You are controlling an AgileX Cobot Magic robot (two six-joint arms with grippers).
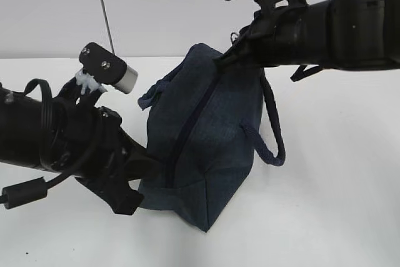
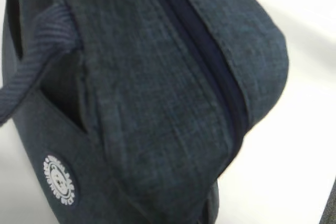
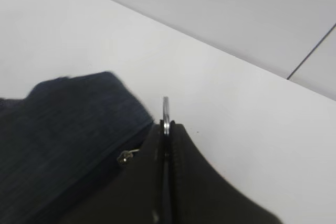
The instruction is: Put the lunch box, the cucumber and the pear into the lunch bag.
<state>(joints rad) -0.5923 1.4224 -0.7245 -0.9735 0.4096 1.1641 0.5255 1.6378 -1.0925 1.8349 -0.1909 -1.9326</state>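
Note:
The dark navy lunch bag (image 1: 212, 142) stands tilted on the white table, and its zipper (image 1: 190, 126) runs as a closed dark line down its top. My right gripper (image 1: 230, 54) is at the bag's upper far end. In the right wrist view it (image 3: 166, 129) is shut on the metal ring pull (image 3: 166, 111). My left gripper (image 1: 145, 176) is at the bag's lower near end and seems to pinch the fabric. Its fingers are hidden in the left wrist view, where the bag (image 2: 157, 103) fills the picture. The lunch box, cucumber and pear are out of view.
One loop handle (image 1: 272, 129) hangs down the bag's right side, and the other (image 2: 37, 61) lies on the left. A round white logo patch (image 2: 60, 180) is on the bag's side. A white wall stands behind the table.

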